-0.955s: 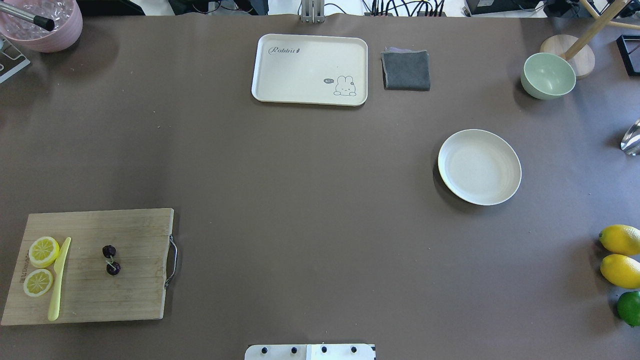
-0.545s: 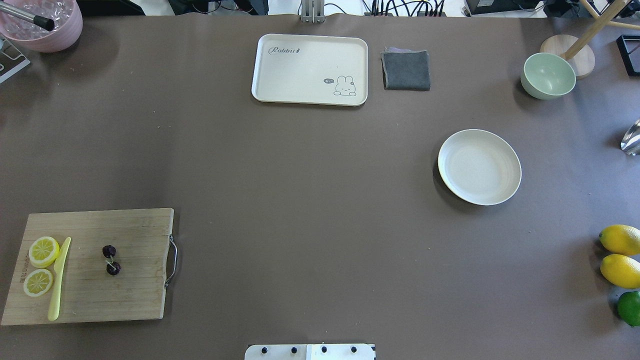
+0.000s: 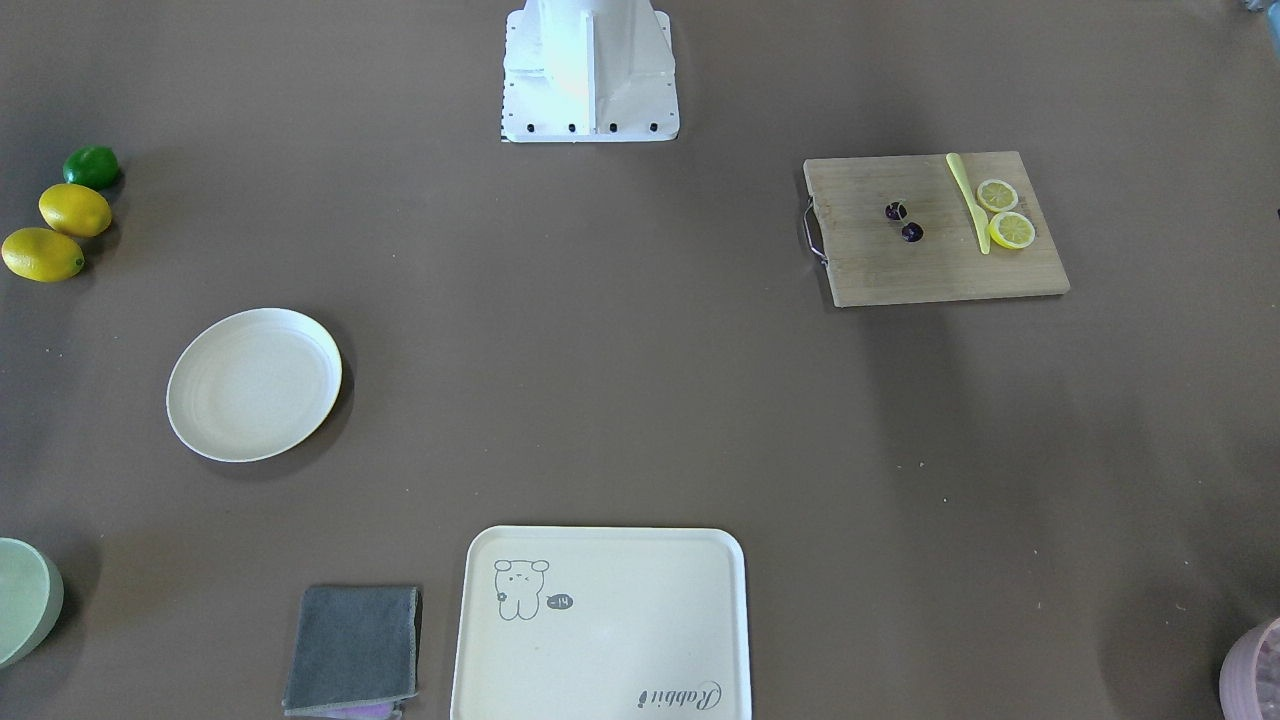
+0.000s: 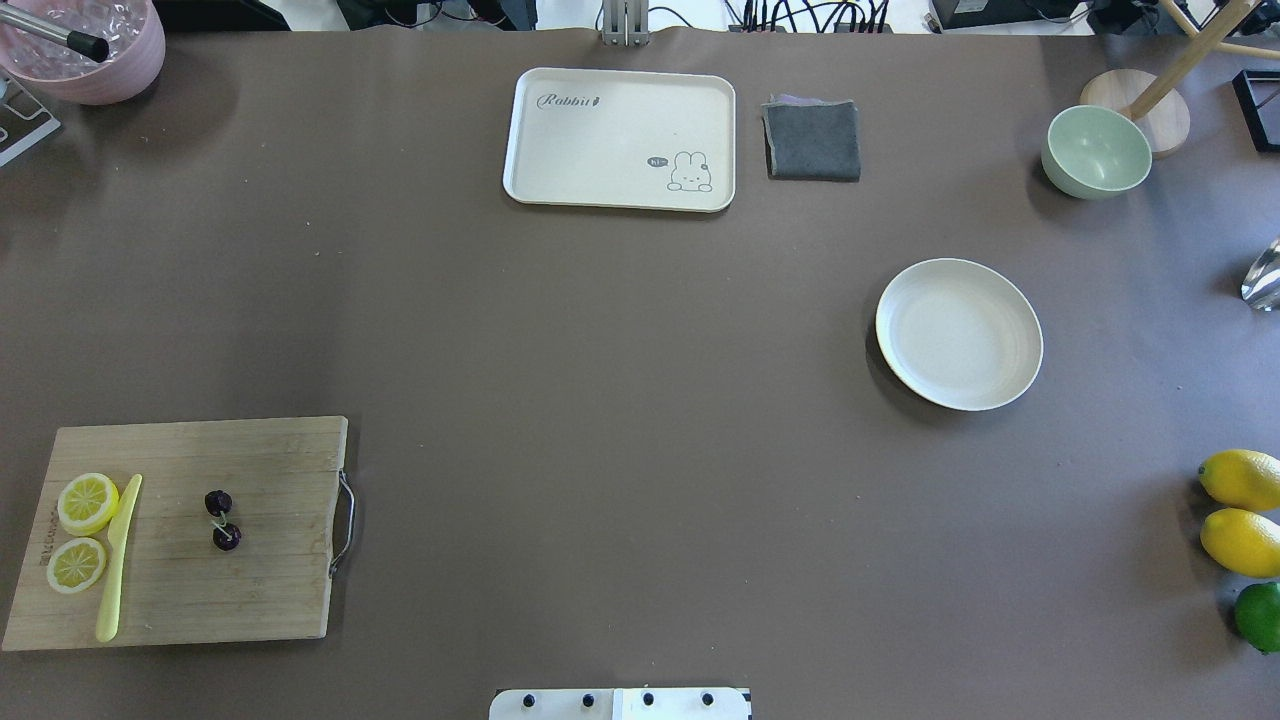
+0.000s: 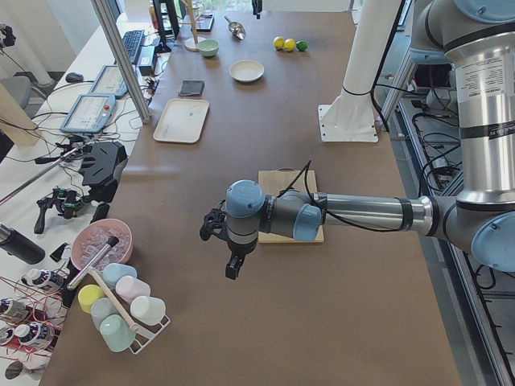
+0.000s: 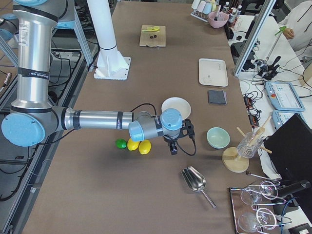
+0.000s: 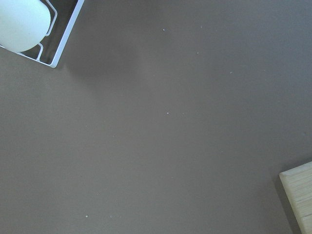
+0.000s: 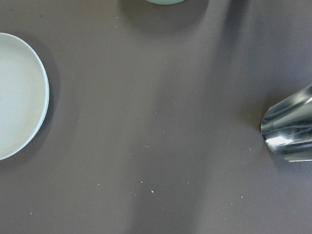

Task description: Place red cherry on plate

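Note:
The red cherry (image 4: 222, 520), a dark pair joined by a thin stem, lies on the wooden cutting board (image 4: 260, 590) at the near left; it also shows in the front view (image 3: 904, 222). The empty cream plate (image 4: 958, 333) sits right of centre, and its rim fills the left edge of the right wrist view (image 8: 19, 97). My left gripper (image 5: 230, 273) hangs over bare table left of the board. My right gripper (image 6: 173, 150) hovers beyond the plate (image 6: 176, 106), near the whole lemons. Both show only in side views, so I cannot tell whether they are open or shut.
Two lemon slices (image 4: 82, 530) and a yellow knife (image 4: 118, 560) share the board. A rabbit tray (image 4: 620, 140), grey cloth (image 4: 812, 140) and green bowl (image 4: 1096, 150) line the far edge. Lemons and a lime (image 4: 1245, 540), a metal scoop (image 8: 290, 129) and a pink bowl (image 4: 85, 50) stand at the sides.

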Action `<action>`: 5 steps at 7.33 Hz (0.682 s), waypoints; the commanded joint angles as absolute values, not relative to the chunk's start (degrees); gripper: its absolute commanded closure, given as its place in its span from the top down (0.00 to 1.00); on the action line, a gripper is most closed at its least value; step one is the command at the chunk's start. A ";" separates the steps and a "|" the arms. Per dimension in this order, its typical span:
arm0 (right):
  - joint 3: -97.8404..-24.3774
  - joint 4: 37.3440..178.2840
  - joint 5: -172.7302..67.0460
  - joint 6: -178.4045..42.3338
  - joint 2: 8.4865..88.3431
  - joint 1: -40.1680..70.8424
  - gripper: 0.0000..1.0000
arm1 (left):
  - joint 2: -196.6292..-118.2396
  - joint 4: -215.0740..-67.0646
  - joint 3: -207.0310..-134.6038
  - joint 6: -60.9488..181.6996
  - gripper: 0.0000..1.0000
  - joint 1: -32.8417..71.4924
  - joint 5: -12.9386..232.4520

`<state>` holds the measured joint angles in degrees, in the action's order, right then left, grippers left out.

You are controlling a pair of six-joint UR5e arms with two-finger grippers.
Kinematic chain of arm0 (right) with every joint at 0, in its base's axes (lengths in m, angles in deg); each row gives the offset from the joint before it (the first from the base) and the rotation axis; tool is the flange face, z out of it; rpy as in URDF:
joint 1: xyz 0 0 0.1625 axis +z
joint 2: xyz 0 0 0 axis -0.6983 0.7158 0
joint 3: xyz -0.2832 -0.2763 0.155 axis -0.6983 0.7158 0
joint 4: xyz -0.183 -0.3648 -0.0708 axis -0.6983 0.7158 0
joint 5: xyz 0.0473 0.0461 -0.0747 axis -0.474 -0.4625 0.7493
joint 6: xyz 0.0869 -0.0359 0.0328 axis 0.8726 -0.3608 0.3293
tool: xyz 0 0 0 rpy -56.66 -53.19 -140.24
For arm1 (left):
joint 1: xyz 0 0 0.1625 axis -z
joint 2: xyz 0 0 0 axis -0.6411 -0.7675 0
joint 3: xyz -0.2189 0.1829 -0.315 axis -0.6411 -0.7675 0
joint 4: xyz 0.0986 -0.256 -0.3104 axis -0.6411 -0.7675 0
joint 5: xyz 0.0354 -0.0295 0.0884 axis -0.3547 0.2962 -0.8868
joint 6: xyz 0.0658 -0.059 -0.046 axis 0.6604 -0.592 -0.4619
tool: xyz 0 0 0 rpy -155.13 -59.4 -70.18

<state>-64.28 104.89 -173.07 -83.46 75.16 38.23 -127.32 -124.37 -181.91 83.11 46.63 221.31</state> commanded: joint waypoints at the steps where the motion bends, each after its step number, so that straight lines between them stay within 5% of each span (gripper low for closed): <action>1: -64.09 104.90 -171.34 -82.52 73.36 37.01 0.95 | -127.29 -124.46 -182.15 83.28 0.98 46.61 221.38; 5: -64.00 104.90 -171.77 -73.97 68.82 32.20 0.98 | -127.21 -124.37 -182.06 83.19 0.98 46.53 221.38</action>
<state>-64.05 105.02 -171.96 -79.69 71.77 35.25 -127.27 -124.44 -182.10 83.20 46.59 221.33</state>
